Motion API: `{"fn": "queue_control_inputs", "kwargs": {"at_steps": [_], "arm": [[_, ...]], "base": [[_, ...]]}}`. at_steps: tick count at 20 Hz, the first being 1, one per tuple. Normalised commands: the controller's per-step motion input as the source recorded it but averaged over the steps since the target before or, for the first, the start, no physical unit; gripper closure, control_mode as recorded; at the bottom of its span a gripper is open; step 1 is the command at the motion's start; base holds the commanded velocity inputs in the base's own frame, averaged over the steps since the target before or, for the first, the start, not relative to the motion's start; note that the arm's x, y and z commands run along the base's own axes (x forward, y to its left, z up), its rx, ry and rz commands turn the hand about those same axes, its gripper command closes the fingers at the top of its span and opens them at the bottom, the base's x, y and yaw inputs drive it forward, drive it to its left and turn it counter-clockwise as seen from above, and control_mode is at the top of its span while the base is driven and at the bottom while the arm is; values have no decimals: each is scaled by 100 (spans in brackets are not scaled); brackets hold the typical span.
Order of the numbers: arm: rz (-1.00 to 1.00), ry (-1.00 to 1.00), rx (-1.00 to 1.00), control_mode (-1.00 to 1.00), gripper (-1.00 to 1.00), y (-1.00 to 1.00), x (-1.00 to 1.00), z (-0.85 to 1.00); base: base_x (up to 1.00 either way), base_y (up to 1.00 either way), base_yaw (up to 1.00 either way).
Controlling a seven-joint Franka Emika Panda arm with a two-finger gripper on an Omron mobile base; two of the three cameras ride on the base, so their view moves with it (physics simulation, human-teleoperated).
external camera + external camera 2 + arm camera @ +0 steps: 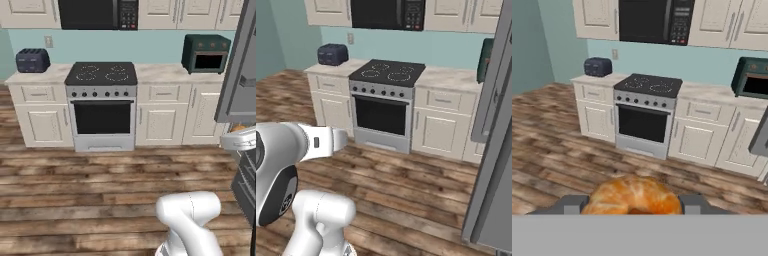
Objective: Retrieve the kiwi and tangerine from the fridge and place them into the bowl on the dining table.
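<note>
Fingers [572,204] of the two-finger gripper [632,207] are seen as 2 dark tips at the bottom of the hand view, closed against either side of the small round orange tangerine [632,196], which is held between them. Beyond the held fruit, a wooden plank floor [557,150] is shown, and behind it a silver oven with a black glass cooktop [647,112] set between cream cabinets [699,135]. A dark blue toaster [598,66] is placed on the counter to the stove's left, a dark green toaster oven [754,80] to its right, and a black microwave [654,20] is mounted above. In the left base view, the tall grey fridge [240,70] is seen at the right edge with its door swung open, and an orange shape is glimpsed beside the white arm [240,140] there.
</note>
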Motion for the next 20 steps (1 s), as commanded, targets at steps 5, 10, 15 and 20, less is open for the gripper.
{"fn": "queue_control_inputs", "kwargs": {"at_steps": [5, 10, 15, 20], "arm": [[0, 0, 0, 100, 100, 0, 0, 0], [0, 0, 0, 100, 100, 0, 0, 0], [0, 0, 0, 100, 100, 0, 0, 0], [0, 0, 0, 100, 100, 0, 0, 0]], "base": [[-96, 0, 33], [-100, 0, 30], [-100, 0, 27], [-100, 4, 25]]}}
